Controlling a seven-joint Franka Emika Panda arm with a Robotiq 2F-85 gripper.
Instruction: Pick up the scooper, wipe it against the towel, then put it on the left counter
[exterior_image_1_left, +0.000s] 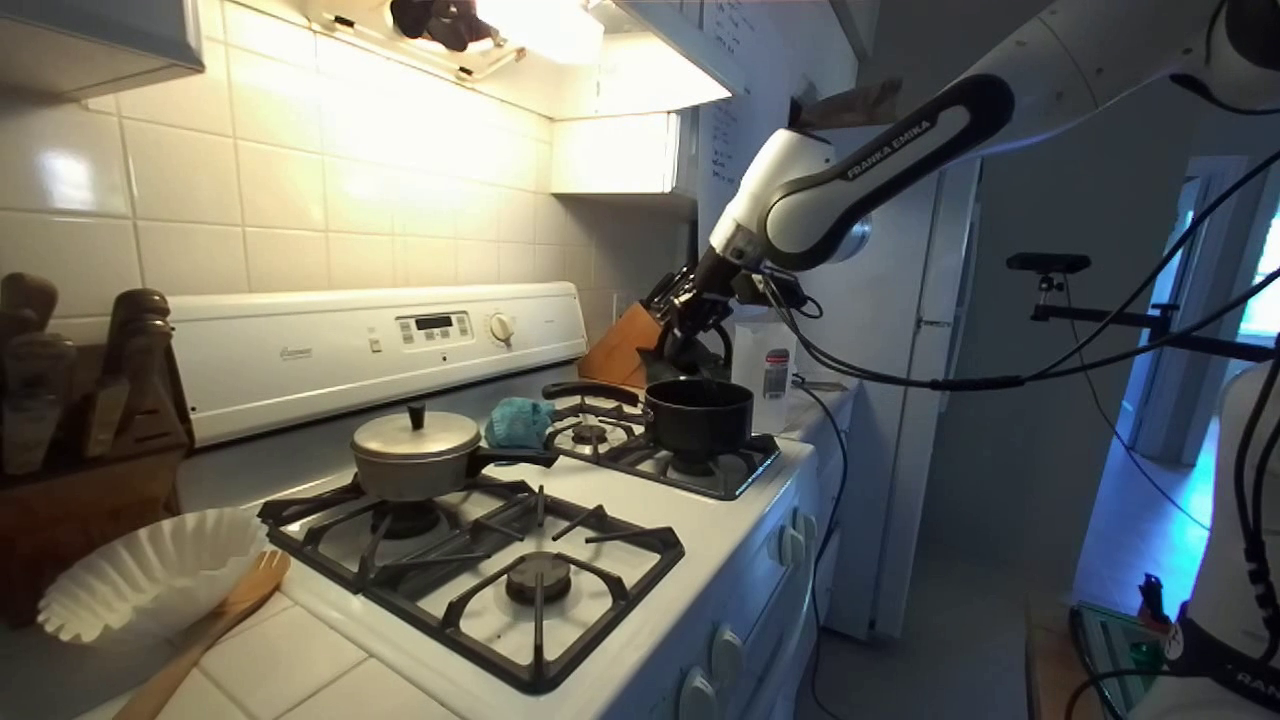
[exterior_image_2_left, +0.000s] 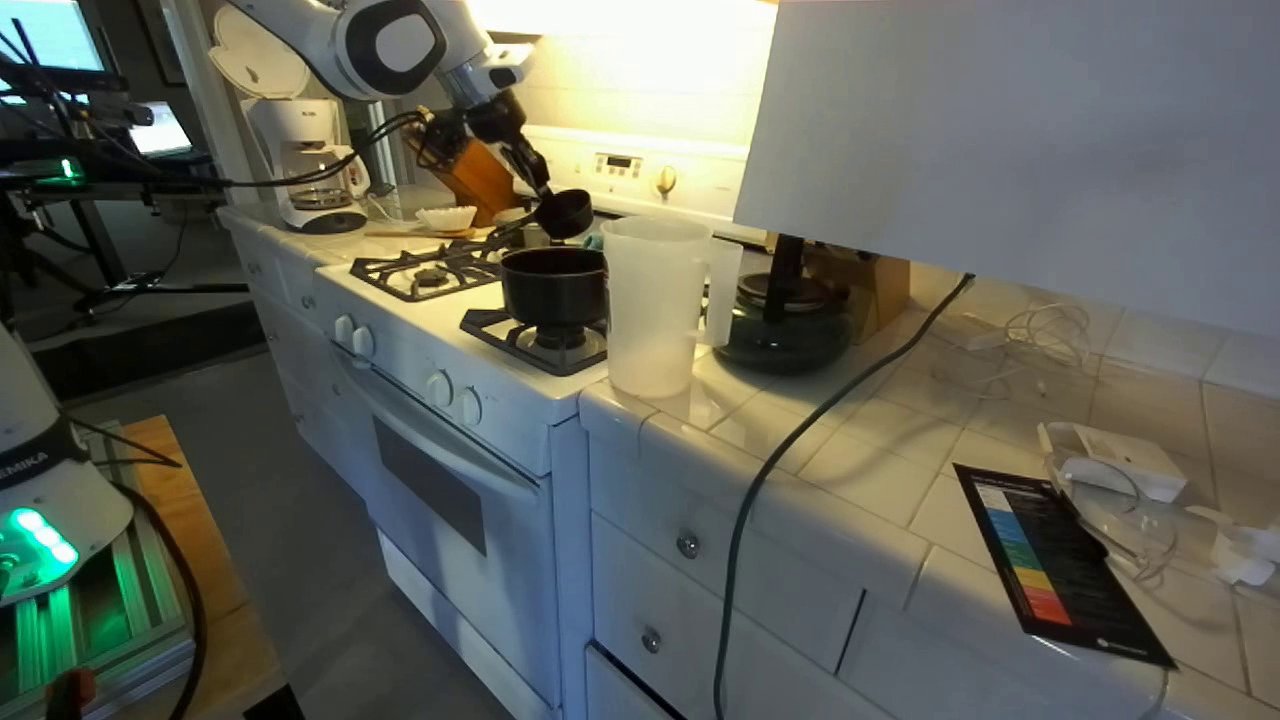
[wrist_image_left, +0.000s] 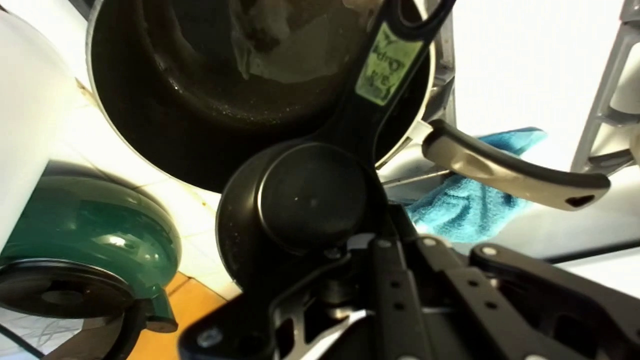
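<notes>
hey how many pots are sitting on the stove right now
2. A silver lidded pot at the back of the stove, and a black pot at the front. No others look hidden.

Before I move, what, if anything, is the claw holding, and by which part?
The claw appears to hold the black scooper by its bowl, not its handle, which points away. Exact contact is hidden.

In both exterior views the Franka Emika Panda arm (exterior_image_1_left: 890, 175) slanted downward, its Robotiq gripper (exterior_image_2_left: 543, 187) aimed down and tilted; in the wrist view, 2 fingers (wrist_image_left: 396, 295) stood close together.
</notes>
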